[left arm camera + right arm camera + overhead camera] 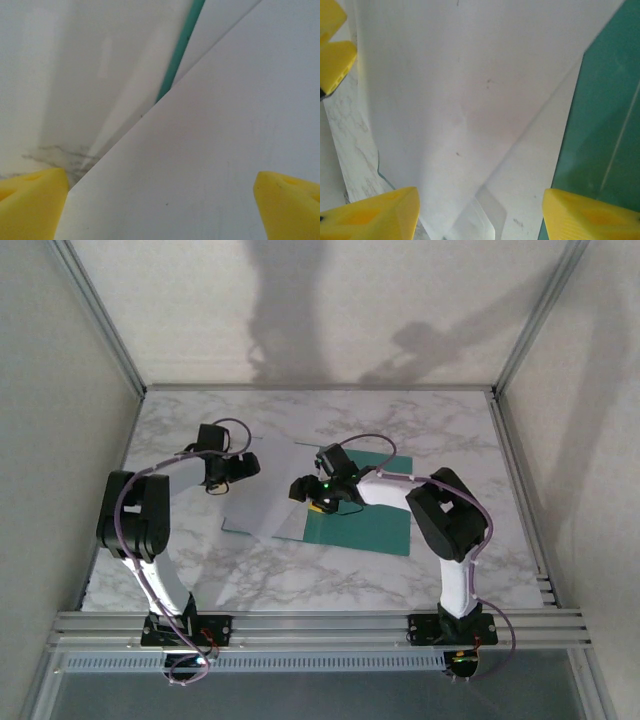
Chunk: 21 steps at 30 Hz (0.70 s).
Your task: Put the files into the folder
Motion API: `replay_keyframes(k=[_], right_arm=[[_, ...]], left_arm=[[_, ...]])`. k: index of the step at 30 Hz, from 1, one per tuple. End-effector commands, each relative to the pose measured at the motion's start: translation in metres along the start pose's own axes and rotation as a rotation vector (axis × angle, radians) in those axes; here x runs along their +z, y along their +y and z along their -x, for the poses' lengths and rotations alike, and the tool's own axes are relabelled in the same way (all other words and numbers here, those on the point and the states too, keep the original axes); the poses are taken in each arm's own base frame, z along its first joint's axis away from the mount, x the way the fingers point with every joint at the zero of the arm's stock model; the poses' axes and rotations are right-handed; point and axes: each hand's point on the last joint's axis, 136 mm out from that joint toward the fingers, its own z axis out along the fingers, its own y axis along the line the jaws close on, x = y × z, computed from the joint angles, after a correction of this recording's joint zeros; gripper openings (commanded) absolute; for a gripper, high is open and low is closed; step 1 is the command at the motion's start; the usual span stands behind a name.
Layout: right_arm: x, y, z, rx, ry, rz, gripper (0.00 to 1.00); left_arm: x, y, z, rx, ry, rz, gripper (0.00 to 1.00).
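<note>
White sheets (262, 502) lie askew across the left leaf of the green folder (375, 525) on the table (300, 580); left fingers (30, 197) and right fingers (375, 215) hover wide and empty, apparently to square them.

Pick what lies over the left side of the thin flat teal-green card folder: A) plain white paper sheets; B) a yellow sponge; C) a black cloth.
A: the plain white paper sheets spread over the left side of the teal-green card folder, its right leaf bare.
</note>
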Motion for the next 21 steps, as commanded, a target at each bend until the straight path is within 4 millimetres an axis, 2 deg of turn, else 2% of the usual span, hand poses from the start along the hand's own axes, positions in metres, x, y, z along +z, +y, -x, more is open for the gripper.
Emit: replay_keyframes(k=[1,11,21], right_arm=[[0.008,0.007,0.002,0.007,0.007,0.001,0.67],[0.018,0.009,0.006,0.005,0.022,-0.002,0.66],[0.025,0.008,0.009,-0.005,0.040,-0.017,0.66]], left_arm=[[-0.010,-0.004,-0.011,-0.033,0.030,-0.017,0.95],[-0.022,-0.007,-0.030,-0.057,0.054,-0.041,0.93],[-0.044,-0.011,-0.054,-0.082,0.032,-0.066,0.94]])
